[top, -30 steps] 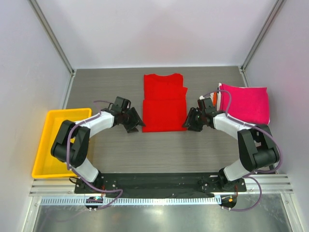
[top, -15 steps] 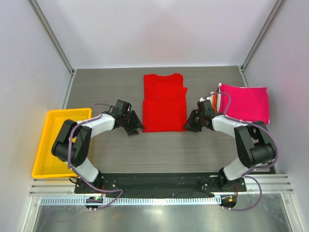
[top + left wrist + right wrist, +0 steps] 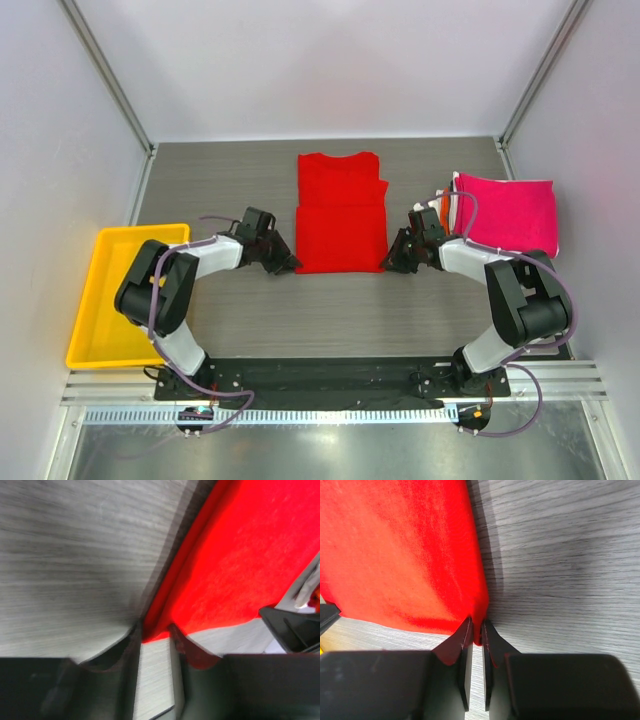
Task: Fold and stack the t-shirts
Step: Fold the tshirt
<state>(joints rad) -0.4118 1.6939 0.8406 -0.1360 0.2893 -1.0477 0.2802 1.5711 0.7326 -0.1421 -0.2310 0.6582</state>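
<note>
- Seeing left gripper (image 3: 281,263) lowered since a second ago, now touching the lower-left corner of red t-shirt (image 3: 340,215).
- Seeing right gripper (image 3: 392,262) barely shifted, sitting at the shirt's lower-right corner.
- Lying flat mid-frame on table (image 3: 330,300), collar toward top of frame, sides folded in to a narrow rectangle.
- Straddling the shirt corner in left wrist view: fingers (image 3: 131,639) parted, bare table showing between them, not clamping.
- Pinching the shirt corner in right wrist view: fingers (image 3: 464,635) nearly together, red cloth caught between.
- Resting at right-centre of frame: magenta-pink t-shirt (image 3: 505,212) topping a folded stack, orange t-shirt (image 3: 444,210) and white t-shirt (image 3: 451,190) peeking out at its left side.
- Sitting at left edge of frame: yellow tray (image 3: 95,300).
</note>
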